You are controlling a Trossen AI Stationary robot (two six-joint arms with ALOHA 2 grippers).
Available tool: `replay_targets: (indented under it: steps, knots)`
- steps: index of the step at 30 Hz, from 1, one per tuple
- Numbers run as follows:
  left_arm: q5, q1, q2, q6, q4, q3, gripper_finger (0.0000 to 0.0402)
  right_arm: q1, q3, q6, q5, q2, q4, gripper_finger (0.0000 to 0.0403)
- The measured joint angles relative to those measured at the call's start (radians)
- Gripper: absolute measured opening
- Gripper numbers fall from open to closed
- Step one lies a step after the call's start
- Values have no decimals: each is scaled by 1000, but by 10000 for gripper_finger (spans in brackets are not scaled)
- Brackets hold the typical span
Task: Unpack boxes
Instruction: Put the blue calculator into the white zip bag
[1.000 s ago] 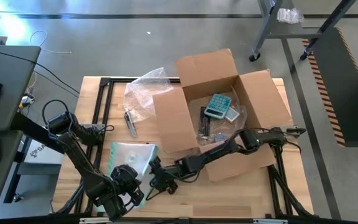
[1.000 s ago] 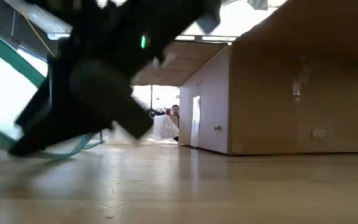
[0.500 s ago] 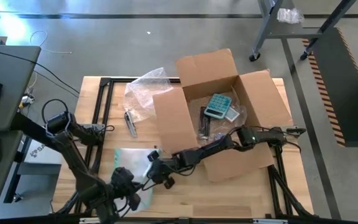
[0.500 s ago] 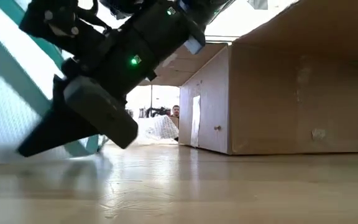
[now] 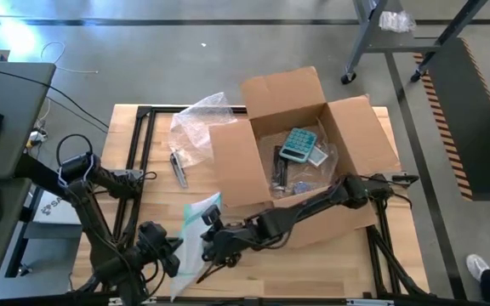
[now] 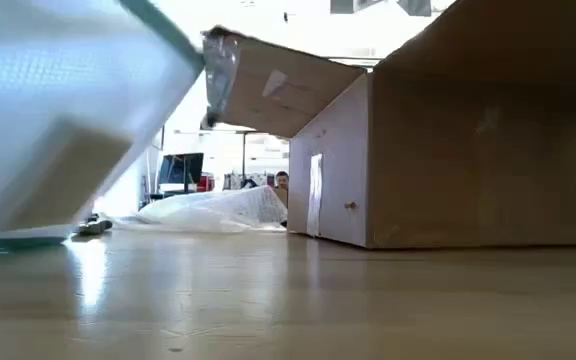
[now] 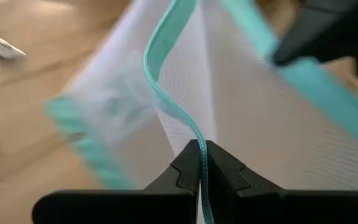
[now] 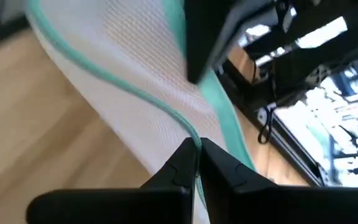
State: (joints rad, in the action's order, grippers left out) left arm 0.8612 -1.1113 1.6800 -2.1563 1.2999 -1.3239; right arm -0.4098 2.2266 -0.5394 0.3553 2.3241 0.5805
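The brown cardboard box (image 5: 304,144) stands open on the table's right half, flaps spread, with a teal calculator (image 5: 298,144) and small items inside. In front of it, a clear pouch (image 5: 196,236) with a teal edge is held up on edge between both grippers. My left gripper (image 5: 173,253) is shut on it from the left and my right gripper (image 5: 212,241) from the right. In the low view the pouch (image 6: 68,110) fills the left foreground. Its lower teal edge (image 6: 8,243) is at the tabletop. My left gripper pinches the pouch's teal border (image 7: 199,163) between its two shut fingers, with the border running along the gap. The pouch's clear sheet stands up and away from the fingers. My right gripper pinches the teal border (image 8: 195,148) at another spot between its two shut fingers. It comes from the box side, slanting down. The pouch spreads away from the fingers toward the left arm.
Crumpled bubble wrap (image 5: 198,119) lies at the far left of the box, also seen in the low view as a bubble wrap heap (image 6: 218,210). A small metal tool (image 5: 179,168) lies beside it. The box's wall (image 6: 488,140) closes off the right side.
My right gripper has taken hold of the pouch's edge and risen. My left gripper has gone up and a little toward the table's left edge. The pouch, which my left gripper already held partly raised off the table, has been tipped up on edge between the two.
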Motion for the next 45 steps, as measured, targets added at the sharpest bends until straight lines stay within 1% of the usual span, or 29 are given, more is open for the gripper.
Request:
replay_targets:
  steps: [2,5,8,10,12,16,19,22,24,26,30,32,34,36,39,42,45]
  knots:
    - [-3,-7,0,-4,23,0,0,1,-4,17,-29,0,10,1]
    - [2,-1,0,11,24,0,0,10,-55,90,-70,4,63,1]
    - [30,20,11,34,-1,0,0,17,-131,141,-136,6,104,1]
    - [50,41,25,67,-30,0,0,22,-164,151,-158,7,151,8]
    - [57,64,41,101,-56,0,0,28,-164,154,-170,10,231,27]
    - [48,120,87,162,-104,1,0,45,-102,148,-182,-11,436,85]
    - [3,155,121,191,-124,1,0,73,-79,130,-214,-71,585,125]
    - [-42,188,156,197,-124,1,0,112,-80,112,-287,-154,699,146]
    - [-49,203,177,198,-123,1,0,139,-81,103,-312,-218,773,149]
    - [-49,213,196,213,-124,1,0,173,-81,93,-313,-292,828,149]
    - [-44,234,211,272,-113,1,0,280,-99,106,-321,-455,880,141]
    - [-46,245,213,285,-99,1,0,351,-159,117,-319,-546,858,139]
    - [-46,254,213,284,-78,1,0,428,-250,126,-327,-640,803,138]
    - [-45,257,213,284,-66,1,0,511,-370,140,-367,-733,735,138]
    - [-38,256,213,284,-53,1,0,630,-587,167,-445,-855,603,138]
    - [-38,256,213,284,-34,1,0,719,-797,166,-476,-938,470,138]
    - [-42,259,213,274,-13,1,0,763,-949,90,-482,-960,399,152]
